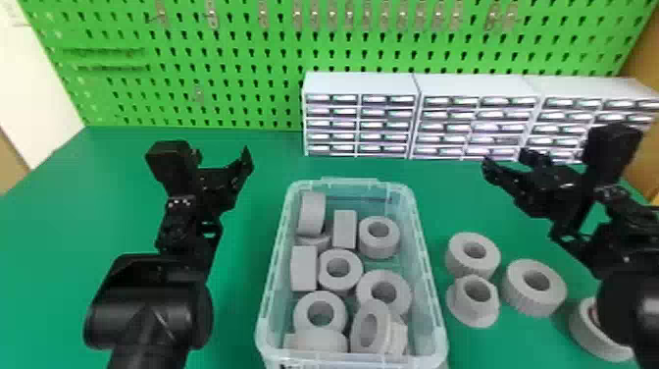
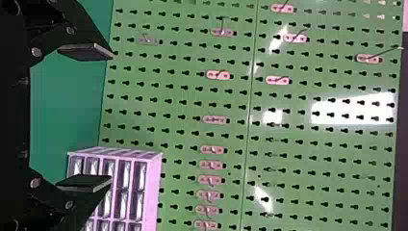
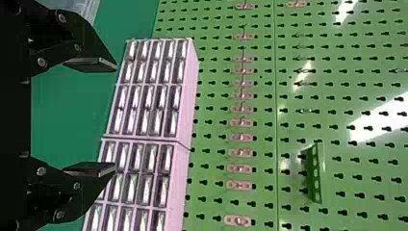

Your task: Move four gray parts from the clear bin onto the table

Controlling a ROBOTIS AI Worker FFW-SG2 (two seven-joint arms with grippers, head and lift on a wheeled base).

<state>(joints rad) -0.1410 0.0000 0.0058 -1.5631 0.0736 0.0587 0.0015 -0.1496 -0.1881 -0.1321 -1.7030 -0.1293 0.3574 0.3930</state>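
Note:
My left gripper is held above the table, left of the clear bin; in its wrist view the left gripper stands open with nothing between its fingers. My right gripper hangs over the table right of the bin; the right wrist view has the right gripper open and free of any part. Several gray parts lie inside the bin, among them a ring near the front. On the table right of the bin are a gray ring, a flanged part, another ring and one partly behind the right arm.
White drawer cabinets line the back of the green table, from the middle to the right. Behind them rises a green pegboard with small hooks.

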